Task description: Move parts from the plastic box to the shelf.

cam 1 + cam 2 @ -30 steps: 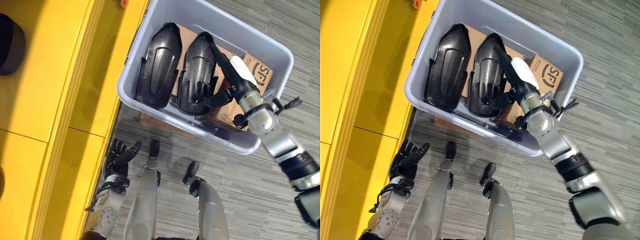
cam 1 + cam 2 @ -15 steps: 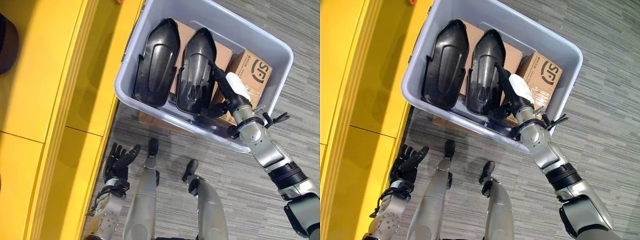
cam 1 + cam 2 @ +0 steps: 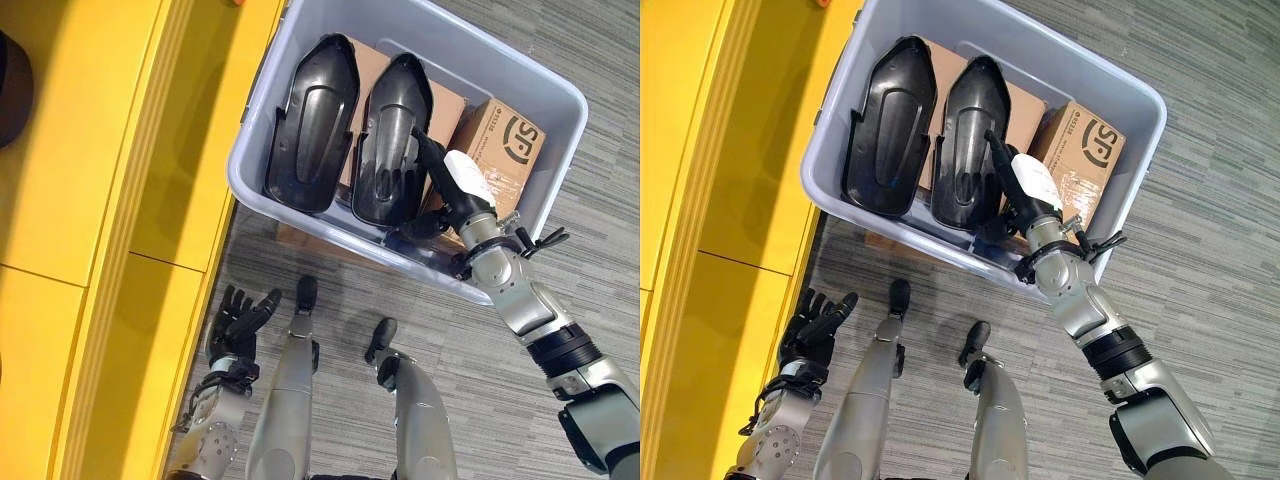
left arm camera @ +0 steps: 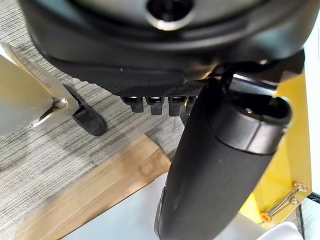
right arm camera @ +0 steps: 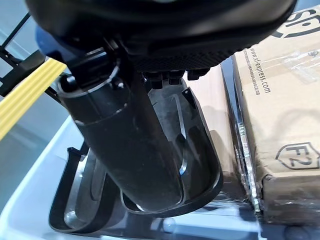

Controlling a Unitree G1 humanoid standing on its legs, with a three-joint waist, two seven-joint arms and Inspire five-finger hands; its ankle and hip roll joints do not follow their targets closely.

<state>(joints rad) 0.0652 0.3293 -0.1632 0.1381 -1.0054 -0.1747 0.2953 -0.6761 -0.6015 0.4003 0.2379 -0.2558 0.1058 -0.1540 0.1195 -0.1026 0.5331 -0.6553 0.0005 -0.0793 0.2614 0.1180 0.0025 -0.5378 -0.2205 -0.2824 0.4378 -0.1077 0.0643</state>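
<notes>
A grey plastic box (image 3: 560, 160) stands on the floor and holds two black moulded parts side by side, the left part (image 3: 315, 125) and the right part (image 3: 390, 140). My right hand (image 3: 447, 190), with a white cover on its back, reaches into the box, fingers straight over the right part's (image 5: 200, 145) right edge and nothing held. My left hand (image 3: 240, 318) hangs low beside the yellow shelf (image 3: 90, 150), fingers spread and open, holding nothing.
A taped cardboard carton (image 3: 505, 145) fills the box's right end, close to my right hand. Flat brown cardboard (image 3: 372, 72) lies under the parts. A wooden board (image 3: 300, 240) shows beneath the box. A dark object (image 3: 12, 90) sits on the shelf at far left.
My right hand has drawn back along the right part toward the box's near wall, and its arm has dropped lower. The left hand has stayed put.
</notes>
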